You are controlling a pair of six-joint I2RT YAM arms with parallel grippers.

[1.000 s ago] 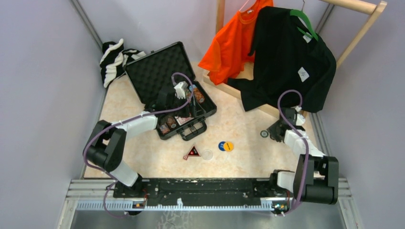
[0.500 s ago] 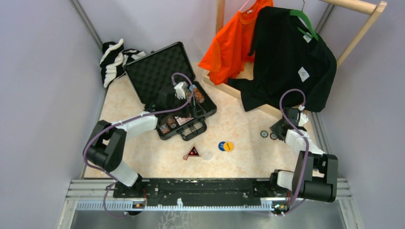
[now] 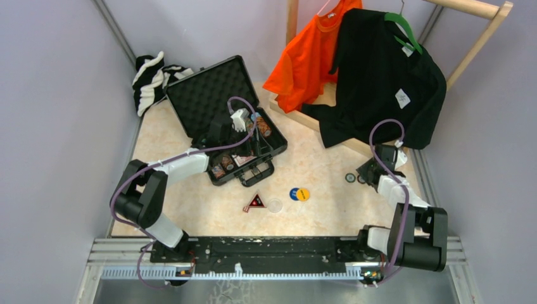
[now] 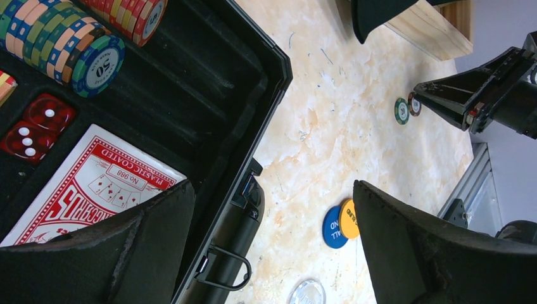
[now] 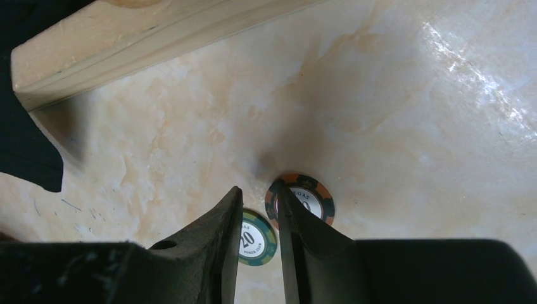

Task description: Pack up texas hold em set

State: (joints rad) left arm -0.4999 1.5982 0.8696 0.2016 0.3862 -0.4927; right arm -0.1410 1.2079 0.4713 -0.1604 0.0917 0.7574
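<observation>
"No. 988" read on red deck (image 4: pixel 95 183); green "20" chip (image 5: pixel 258 237) seen at 8 o'clock of "VEGAS" chip (image 5: pixel 311 196); L gripper (image 4: pixel 272 190) wide open; R gripper (image 5: pixel 259 193) narrowly parted, empty.

An orange shirt (image 3: pixel 304 57) and a black shirt (image 3: pixel 380 82) hung on a wooden rack (image 3: pixel 472 7). A striped cloth (image 3: pixel 152 79) lay crumpled at the far left corner.

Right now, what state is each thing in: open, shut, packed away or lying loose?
Briefcase, open, lid up.
Chip rows, packed inside.
Card deck, flat inside.
Red dice, inside.
Two chips, loose on table.
Blue and yellow discs, loose, touching.
Clear disc, loose.
Triangle, loose.
Left gripper, wide open, empty.
Right gripper, narrowly open.
</observation>
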